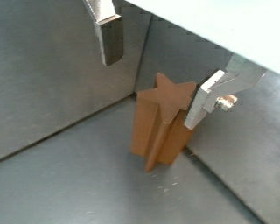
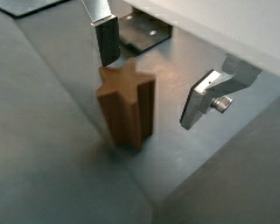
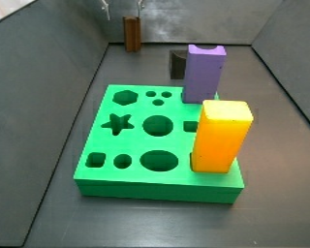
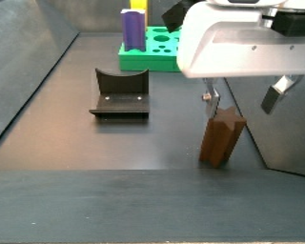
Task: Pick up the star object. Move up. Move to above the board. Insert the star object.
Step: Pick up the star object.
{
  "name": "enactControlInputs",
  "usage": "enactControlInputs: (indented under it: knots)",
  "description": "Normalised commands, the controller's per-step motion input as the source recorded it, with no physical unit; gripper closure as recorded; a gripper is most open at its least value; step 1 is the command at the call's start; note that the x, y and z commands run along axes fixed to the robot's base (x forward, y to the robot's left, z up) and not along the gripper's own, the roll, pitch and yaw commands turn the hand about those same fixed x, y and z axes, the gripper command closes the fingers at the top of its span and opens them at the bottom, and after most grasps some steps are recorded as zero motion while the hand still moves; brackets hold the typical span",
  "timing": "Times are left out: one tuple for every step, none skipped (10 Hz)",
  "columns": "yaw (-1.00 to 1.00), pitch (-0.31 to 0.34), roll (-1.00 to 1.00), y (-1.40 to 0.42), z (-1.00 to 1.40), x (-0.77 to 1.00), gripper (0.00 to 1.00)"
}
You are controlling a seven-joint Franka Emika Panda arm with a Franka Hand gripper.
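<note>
The star object (image 1: 164, 122) is a slender brown ridged peg standing upright on the grey floor near a wall corner. It also shows in a wrist view as the star object (image 2: 127, 105) and in both side views as the star object (image 4: 220, 138) and, far back, the star object (image 3: 132, 34). My gripper (image 1: 157, 74) is open over the peg's top, one finger on each side and neither pressing it. In a side view the gripper (image 4: 244, 103) hangs just above the peg. The green board (image 3: 119, 160) with its star hole lies apart from the peg.
A purple notched block (image 3: 204, 73) and an orange-yellow block (image 3: 221, 136) stand in the board. The dark fixture (image 4: 119, 93) sits on the floor between peg and board, and shows as the fixture (image 2: 143, 33) in a wrist view. Grey walls enclose the floor close to the peg.
</note>
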Motion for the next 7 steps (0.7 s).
enactControlInputs:
  knots:
    - [0.00, -0.250, -0.07, 0.28, -0.70, 0.00, 0.00]
    - [0.00, -0.256, -0.06, 0.20, -0.68, 0.00, 0.00]
    - [-0.01, -0.274, -0.08, 0.16, -0.64, 0.00, 0.00]
    - [0.00, -0.351, -0.15, 0.03, -0.43, -0.02, 0.00]
    - [-0.02, -0.186, -0.15, 0.04, -0.14, -0.02, 0.00]
    - [-0.04, -0.049, -0.08, 0.00, 0.00, 0.00, 0.00]
    - [-0.07, 0.000, -0.05, 0.00, 0.06, 0.07, 0.00]
